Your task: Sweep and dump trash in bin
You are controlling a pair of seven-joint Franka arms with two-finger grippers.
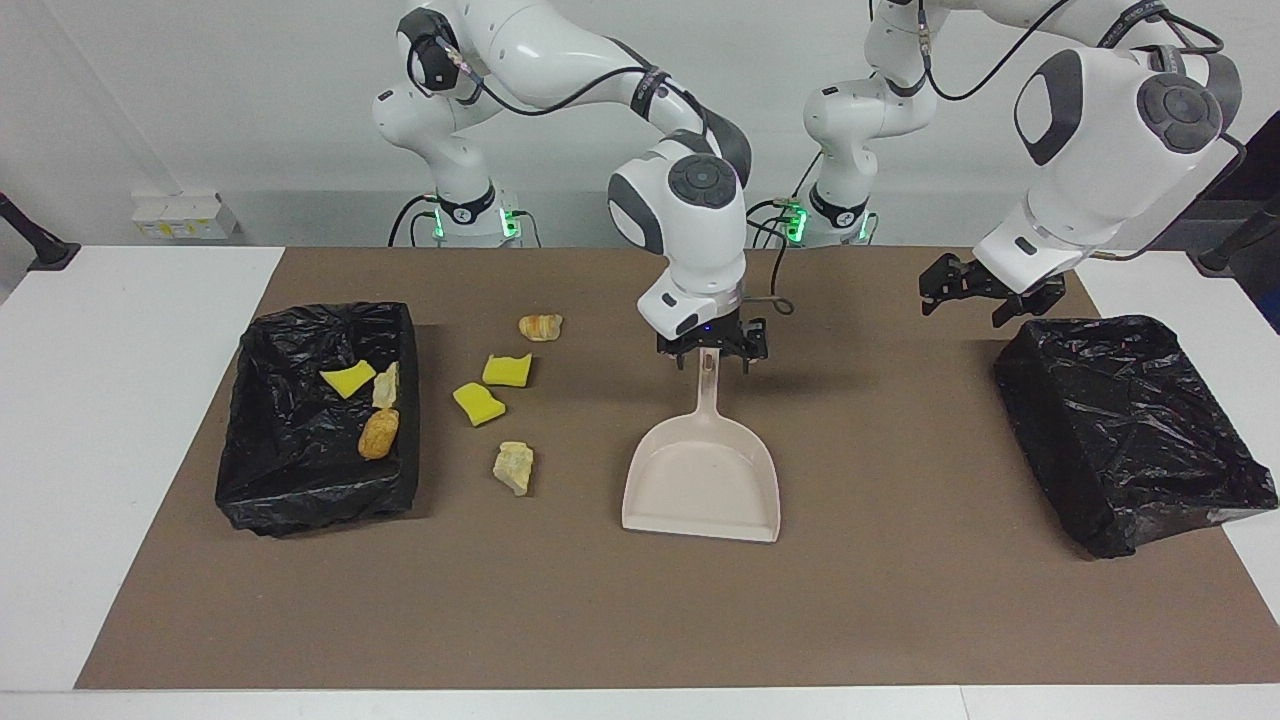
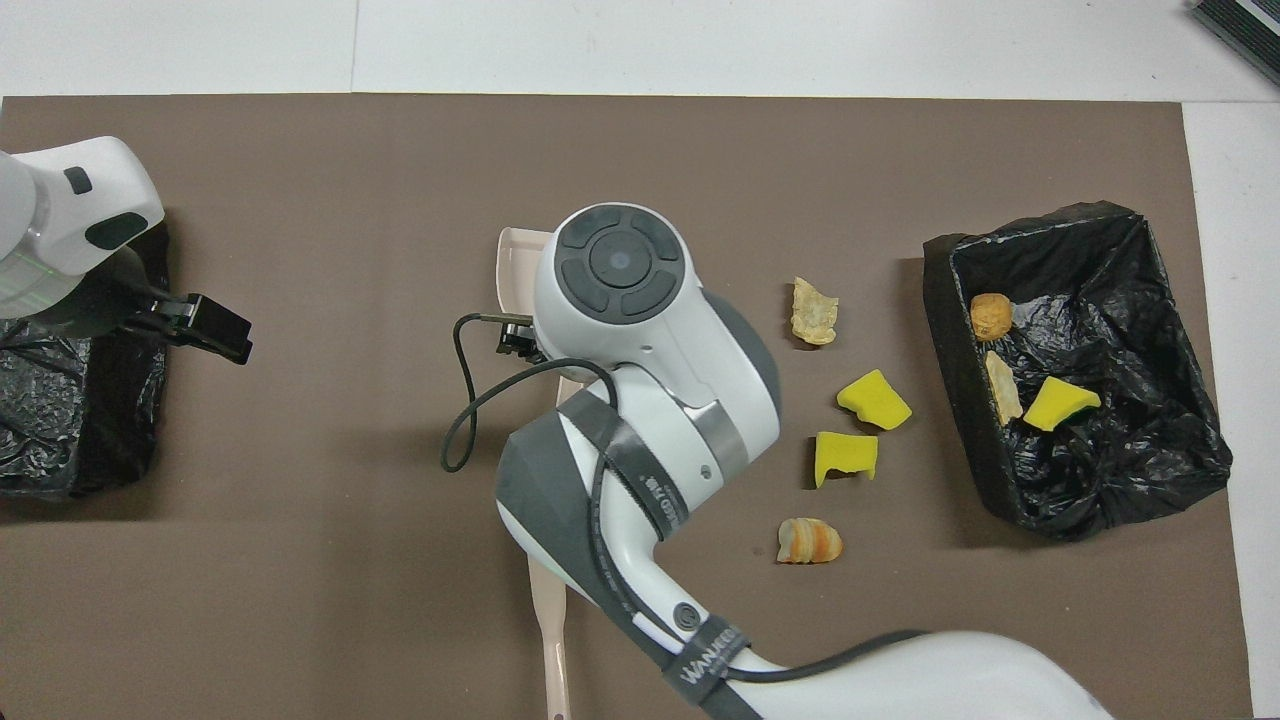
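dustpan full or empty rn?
Empty. The dustpan lies flat on the mat, its tray bare; four trash scraps lie on the mat beside it.

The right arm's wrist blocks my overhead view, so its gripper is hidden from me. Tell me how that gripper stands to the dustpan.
Observer: The right gripper is open, raised well above the dustpan and clear of its handle. It is not clamping the handle.
Operator: Report what the pan holds.
Observer: Nothing. Its scoop is empty and it lies flat on the mat, with the handle pointing toward the robots.
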